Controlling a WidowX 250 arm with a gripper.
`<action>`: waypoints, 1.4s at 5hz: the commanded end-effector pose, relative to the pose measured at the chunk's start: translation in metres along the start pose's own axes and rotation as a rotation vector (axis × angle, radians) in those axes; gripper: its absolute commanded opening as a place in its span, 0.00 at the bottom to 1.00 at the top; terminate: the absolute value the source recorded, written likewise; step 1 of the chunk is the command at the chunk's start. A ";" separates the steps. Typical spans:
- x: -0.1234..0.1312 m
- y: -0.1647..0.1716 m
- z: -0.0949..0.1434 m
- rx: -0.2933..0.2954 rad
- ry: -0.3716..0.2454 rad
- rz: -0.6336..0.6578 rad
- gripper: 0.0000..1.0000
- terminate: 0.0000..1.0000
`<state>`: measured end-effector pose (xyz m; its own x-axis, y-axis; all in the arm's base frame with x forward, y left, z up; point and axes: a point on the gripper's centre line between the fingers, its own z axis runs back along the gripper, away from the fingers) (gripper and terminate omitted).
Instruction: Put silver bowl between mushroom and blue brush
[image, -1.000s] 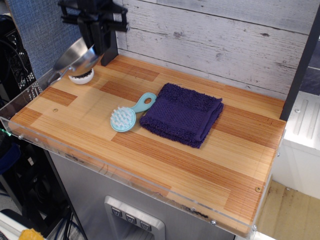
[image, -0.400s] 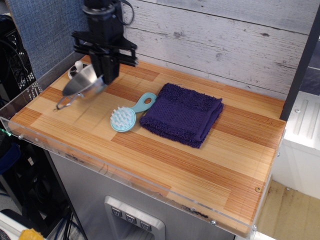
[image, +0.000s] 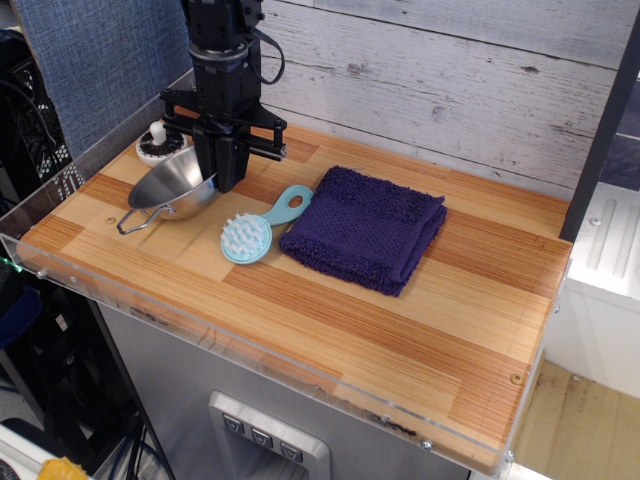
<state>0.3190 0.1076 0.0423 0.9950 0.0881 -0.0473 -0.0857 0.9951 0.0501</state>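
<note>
Filling the picture is a wooden tabletop (image: 330, 310), on which a folded purple towel (image: 365, 228) is spread just off centre, toward 2 o'clock. At about 10 o'clock from the towel, the gripper (image: 226, 180) is seen closed on the right rim of the silver bowl (image: 172, 190); the bowl is tilted, its far edge raised at the fingers and its wire handle low near the wood at 7 o'clock. Whether its base is touching the table cannot be told. The blue brush (image: 257, 229) is found at 4 o'clock from the bowl, nearly touching the towel's edge. The mushroom (image: 158, 144) is placed at 11 o'clock from the bowl, close to its rim.

The bowl is judged to be already in the gap between the two. If it is released while tilted, a rocking or sliding motion could be caused, and the mushroom or the brush head could be knocked.
</note>
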 end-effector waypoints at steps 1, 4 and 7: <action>-0.002 0.007 0.002 -0.011 0.019 -0.028 0.00 0.00; -0.014 0.002 0.066 -0.085 -0.176 -0.065 1.00 0.00; -0.023 0.006 0.119 -0.066 -0.241 -0.064 1.00 0.00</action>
<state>0.3102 0.1036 0.1414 0.9932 0.0216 0.1142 -0.0175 0.9992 -0.0368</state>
